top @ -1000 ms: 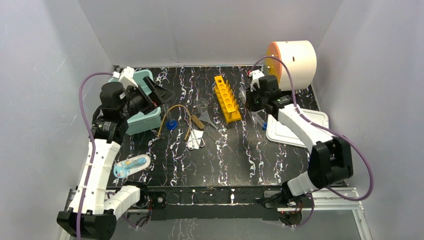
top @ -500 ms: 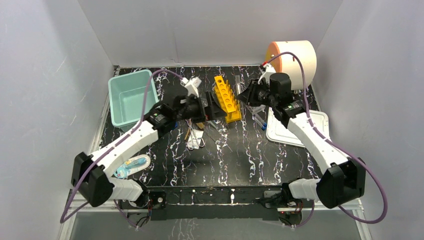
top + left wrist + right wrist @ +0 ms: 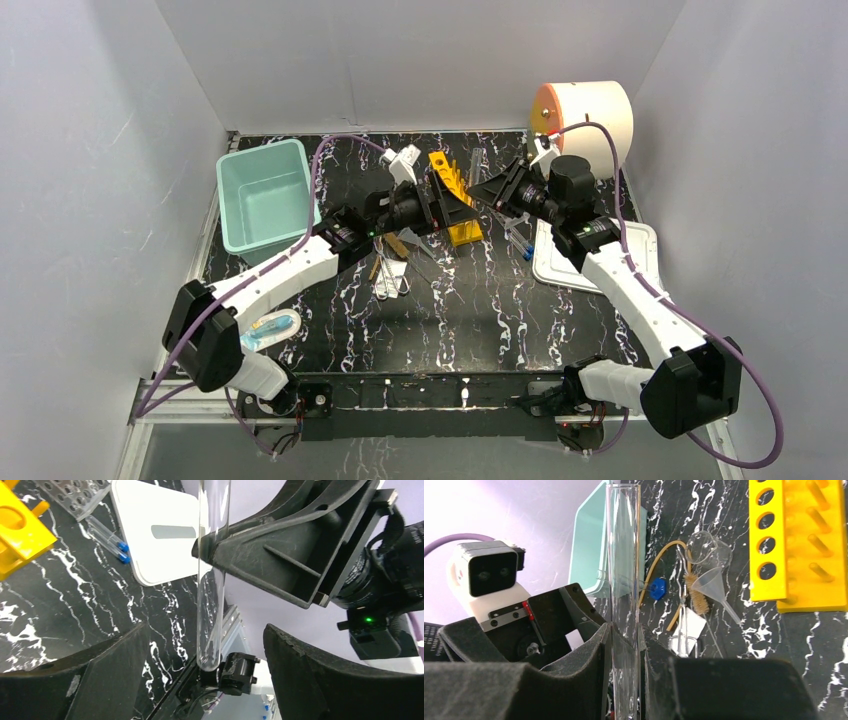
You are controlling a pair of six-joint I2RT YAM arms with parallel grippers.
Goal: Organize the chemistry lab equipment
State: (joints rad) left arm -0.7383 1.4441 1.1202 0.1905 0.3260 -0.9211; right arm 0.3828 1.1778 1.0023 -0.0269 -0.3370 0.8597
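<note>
My right gripper (image 3: 625, 630) is shut on a clear glass test tube (image 3: 624, 555) and holds it level above the table. It also shows in the left wrist view (image 3: 215, 540), clamped on the tube (image 3: 210, 605). My left gripper (image 3: 205, 627) is open, with its jaws on either side of the tube's rounded end and apart from it. Both grippers meet over the yellow rack (image 3: 466, 232). The funnel (image 3: 714, 585), beaker (image 3: 706, 550), amber rubber tube (image 3: 659, 560) and a brush (image 3: 696, 597) lie left of the rack (image 3: 804, 545).
A teal bin (image 3: 262, 148) stands at the back left. A white tray (image 3: 560, 268) lies at the right, with blue-capped tubes (image 3: 107, 537) and a clear plastic rack (image 3: 75, 495) beside it. A white roll (image 3: 590, 115) stands at the back right. A packaged item (image 3: 265, 330) lies front left.
My left arm swung from the teal bin to the middle, up to the right gripper. My right gripper rose and turned left with the test tube in it.
</note>
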